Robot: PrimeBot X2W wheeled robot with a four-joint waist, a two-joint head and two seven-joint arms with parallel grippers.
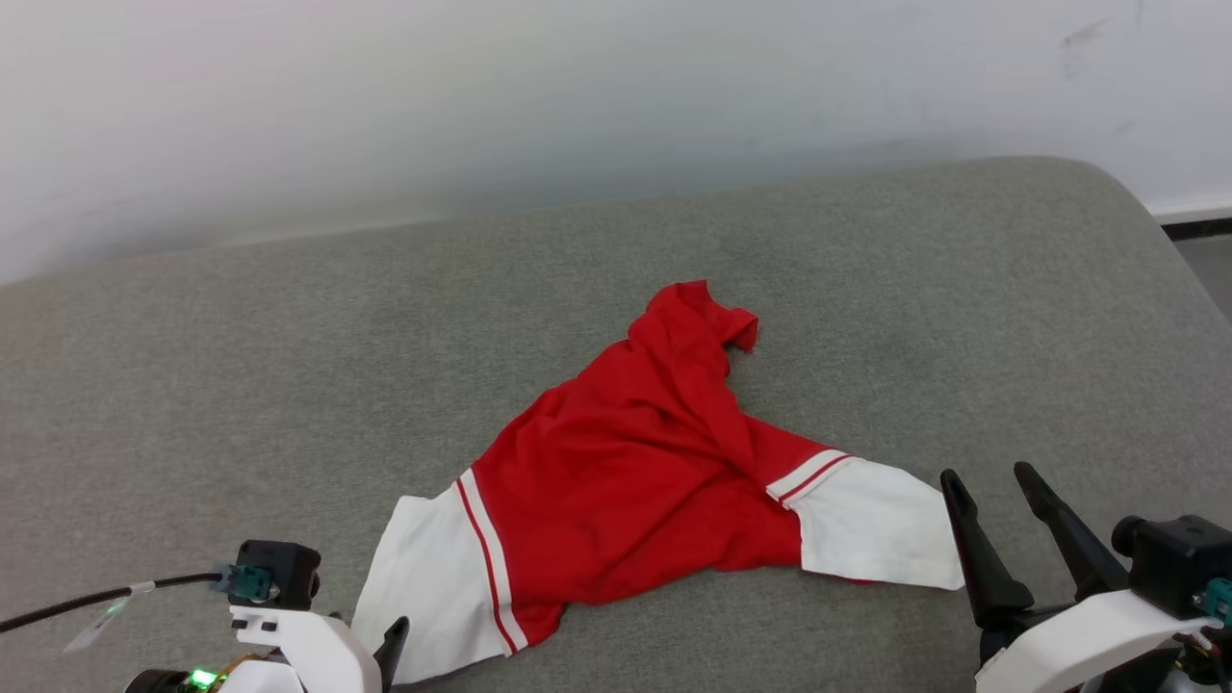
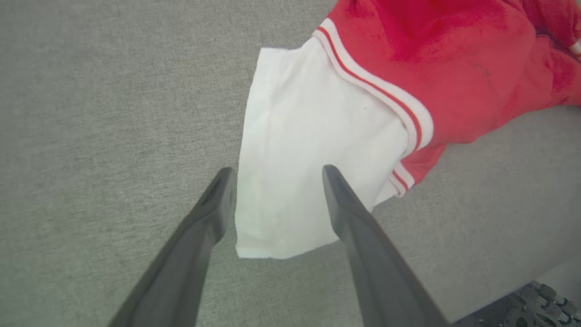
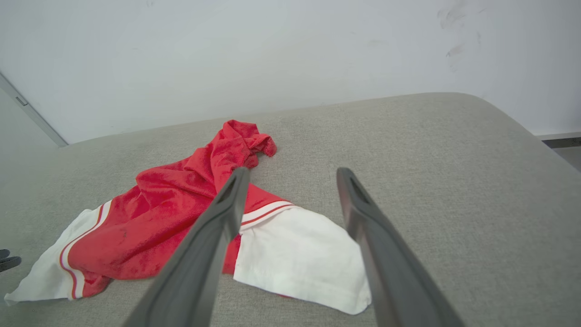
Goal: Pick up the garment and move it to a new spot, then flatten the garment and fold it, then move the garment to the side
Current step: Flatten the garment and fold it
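Observation:
The garment (image 1: 626, 481), a red shirt with white sleeves and red-and-white trim, lies crumpled on the grey cushion (image 1: 289, 385), its body bunched up toward the far side. One white sleeve (image 1: 423, 587) lies at the near left, the other (image 1: 876, 529) at the near right. My left gripper (image 2: 277, 175) is open, its fingers straddling the left sleeve (image 2: 308, 150) from above, apart from the cloth. My right gripper (image 1: 991, 476) is open just right of the right sleeve (image 3: 299, 259) and holds nothing. The same shirt (image 3: 172, 213) spreads to the left in the right wrist view.
A pale wall (image 1: 577, 96) rises behind the cushion. The cushion's rounded right edge (image 1: 1174, 250) drops to a dark floor strip. Bare grey cushion extends left and far of the shirt.

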